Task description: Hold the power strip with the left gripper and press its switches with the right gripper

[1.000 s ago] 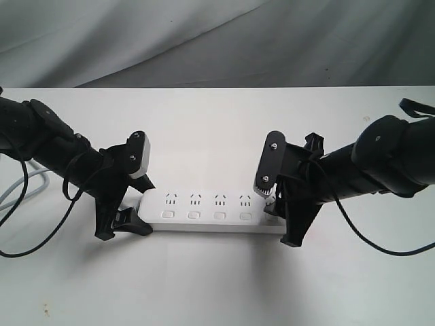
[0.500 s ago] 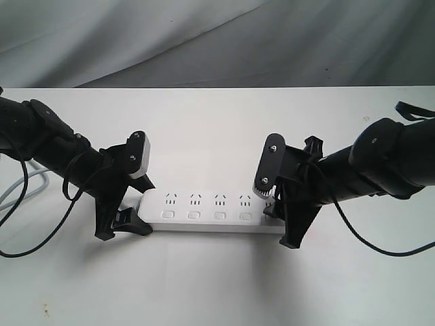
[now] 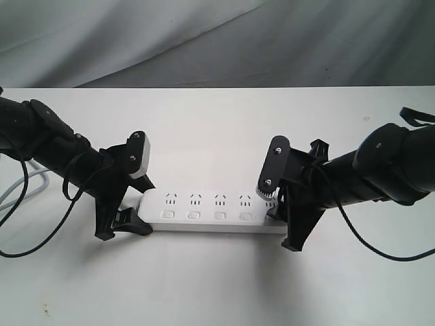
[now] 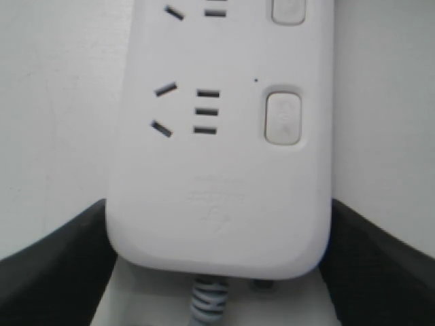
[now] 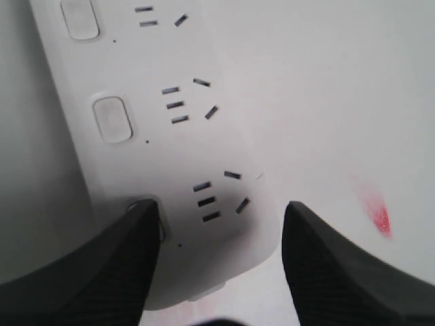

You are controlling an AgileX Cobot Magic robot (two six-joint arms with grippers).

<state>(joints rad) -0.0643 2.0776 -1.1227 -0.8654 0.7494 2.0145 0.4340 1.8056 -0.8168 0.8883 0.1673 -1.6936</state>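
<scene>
The white power strip (image 3: 211, 209) lies lengthwise on the white table. My left gripper (image 3: 134, 193) is shut on its cord end. In the left wrist view both black fingers (image 4: 54, 258) press the sides of the power strip (image 4: 217, 176), with the grey cord (image 4: 207, 305) leaving between them. My right gripper (image 3: 280, 216) stands open over the far end. In the right wrist view one fingertip (image 5: 139, 224) covers the end switch, and the other finger hangs over bare table beside the power strip (image 5: 204, 149). Several switches (image 3: 219, 215) show in a row.
The grey cord (image 3: 20, 190) trails off the table's left side under the left arm. A grey cloth backdrop (image 3: 204, 41) hangs behind the table's far edge. A small red mark (image 5: 377, 210) lies on the table near the right gripper.
The right gripper has sunk a little and shifted slightly right over the strip's end. The left gripper and the strip have not moved.
</scene>
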